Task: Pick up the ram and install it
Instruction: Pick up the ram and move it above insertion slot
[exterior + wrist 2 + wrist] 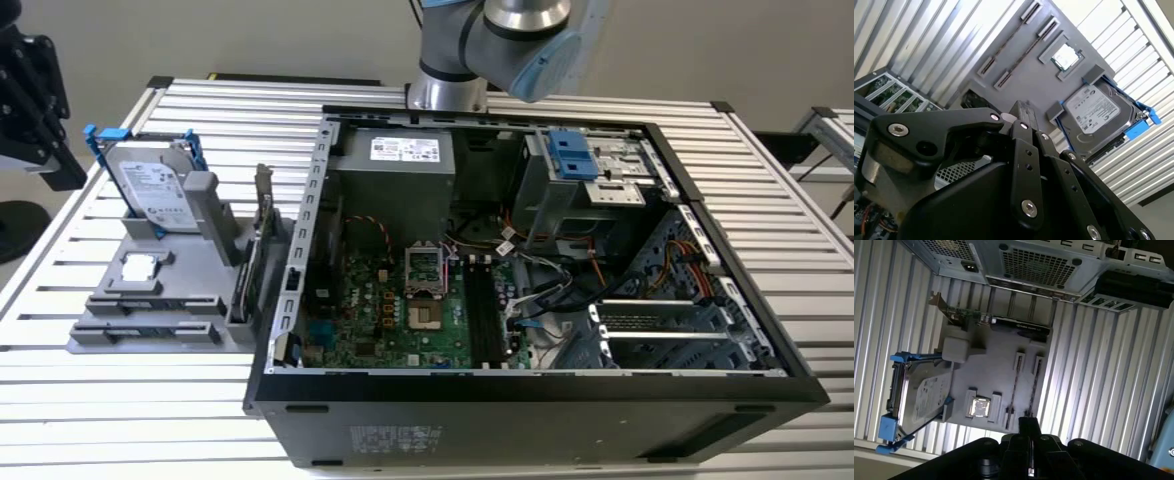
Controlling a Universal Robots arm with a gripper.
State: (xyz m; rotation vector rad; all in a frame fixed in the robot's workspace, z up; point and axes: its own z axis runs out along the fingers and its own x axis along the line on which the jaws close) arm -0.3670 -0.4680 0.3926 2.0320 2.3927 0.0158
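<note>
Claw [1029, 422] clenched, empty, hanging above the grey holder [989, 370]. Ram [1013, 390] stands edge-up in that holder's slot. Risk: the thin stick probably tilts or slips if grabbed off-centre.

— What do we have underneath it all?
— A table [120, 400] of ribbed aluminium slats. In the exterior view we see it run from seven o'clock round to two, and in both wrist views its slats catch bright glare.
— And behind?
— A plain pale wall [267, 35] at twelve o'clock. At three we make out a second slatted table [830, 132], and at ten a black stand [30, 95].
</note>
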